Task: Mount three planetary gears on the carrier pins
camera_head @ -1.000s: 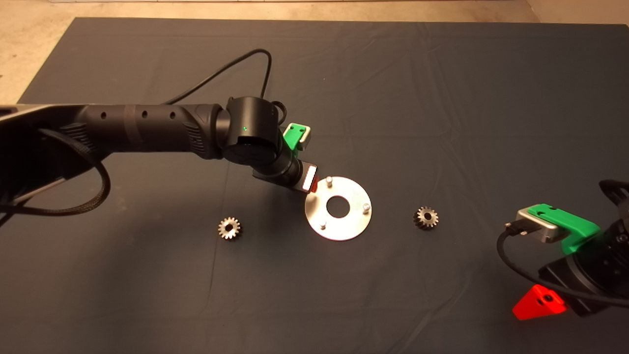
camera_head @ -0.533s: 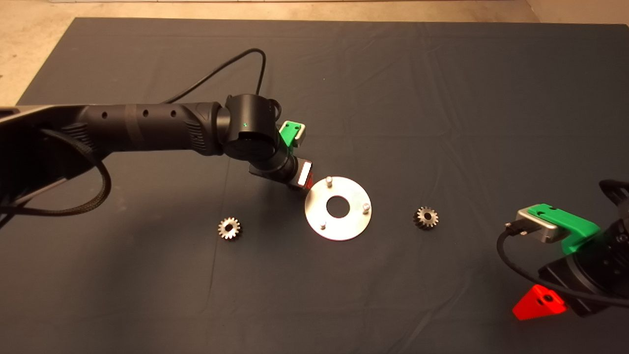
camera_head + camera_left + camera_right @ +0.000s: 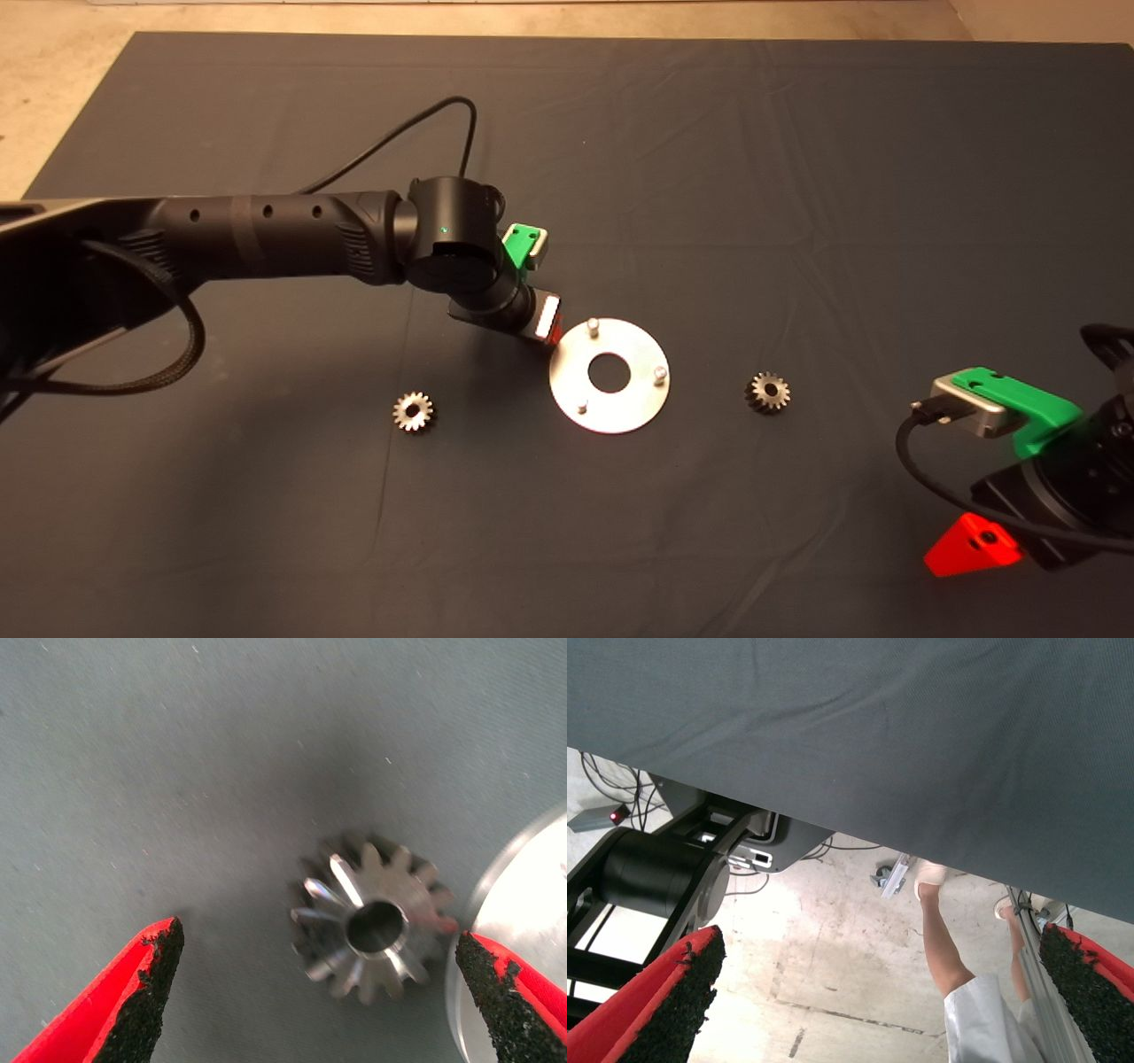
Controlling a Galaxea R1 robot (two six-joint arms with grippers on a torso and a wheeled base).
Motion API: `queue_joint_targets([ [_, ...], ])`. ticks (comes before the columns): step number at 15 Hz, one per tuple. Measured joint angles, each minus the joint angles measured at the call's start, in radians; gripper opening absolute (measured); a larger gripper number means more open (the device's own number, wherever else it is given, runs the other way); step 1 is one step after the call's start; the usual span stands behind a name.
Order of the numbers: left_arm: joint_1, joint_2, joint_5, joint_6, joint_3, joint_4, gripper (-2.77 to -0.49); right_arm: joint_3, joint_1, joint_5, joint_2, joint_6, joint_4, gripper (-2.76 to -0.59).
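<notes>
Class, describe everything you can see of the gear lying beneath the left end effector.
The small steel spur gear has shiny, worn teeth, darker sides and a round central hole. It lies flat on the dark mat, close beside the shiny silver disc's rim. The open left end effector brackets it, red fingers clear of it.

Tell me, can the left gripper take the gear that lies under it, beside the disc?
Probably yes. The left gripper is open with the gear between its fingers. One finger is over the disc edge, which may hinder closing.
</notes>
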Motion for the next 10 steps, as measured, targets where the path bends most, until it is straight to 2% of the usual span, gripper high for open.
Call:
queue_joint_targets([
  [4,0.000,0.025,0.000,0.014,-0.023,0.000,-1.07,0.000,0.000,0.000,0.000,0.000,0.000,-0.71],
  [6,0.000,0.037,-0.002,0.016,-0.039,0.001,-1.15,0.000,0.000,0.000,0.000,0.000,0.000,-0.71],
  [8,0.000,0.037,-0.004,0.027,-0.039,0.000,-1.17,0.000,0.000,0.000,-0.001,0.000,0.000,-0.71],
  [10,0.000,0.032,-0.004,0.028,-0.039,0.000,-1.29,0.000,0.000,0.000,-0.001,0.000,0.000,-0.71],
])
